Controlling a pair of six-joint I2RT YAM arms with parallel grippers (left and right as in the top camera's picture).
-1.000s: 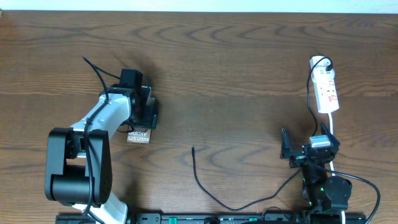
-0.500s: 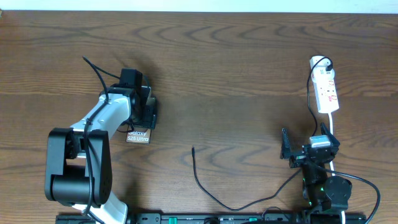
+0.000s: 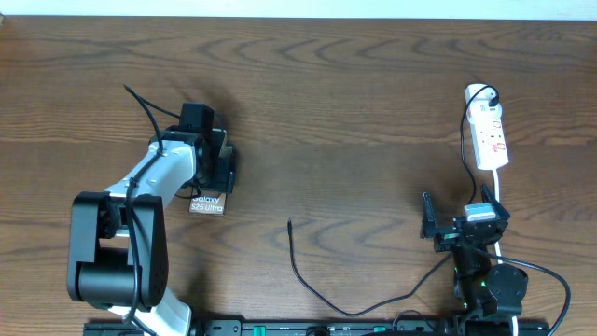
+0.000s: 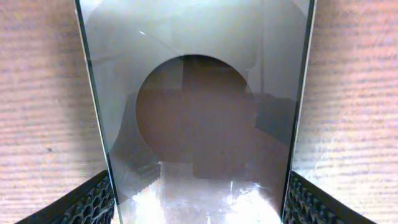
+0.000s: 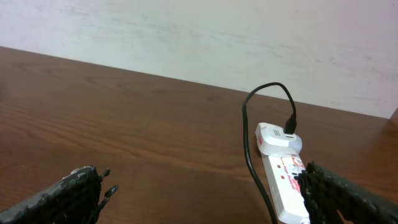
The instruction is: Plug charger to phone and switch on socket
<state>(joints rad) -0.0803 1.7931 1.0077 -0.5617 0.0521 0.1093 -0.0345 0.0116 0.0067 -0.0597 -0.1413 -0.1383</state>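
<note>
The phone (image 3: 207,204) lies on the wooden table at the left, with its "Galaxy S25 Ultra" lettering showing below my left gripper (image 3: 213,168). In the left wrist view the phone's glossy surface (image 4: 199,124) fills the space between the fingers of my left gripper (image 4: 199,205), which press on both of its long edges. The charger cable (image 3: 303,275) lies loose at the front centre, its bare tip pointing away from me. It runs to the white adapter (image 3: 480,93) in the socket (image 3: 491,138) at the far right. My right gripper (image 3: 465,222) is open and empty near the front right.
In the right wrist view the socket (image 5: 287,186) and the adapter (image 5: 278,138) lie ahead on the right, with the black cable (image 5: 249,155) looping beside them. A pale wall rises behind the table's far edge. The socket's white cord runs toward the right arm's base.
</note>
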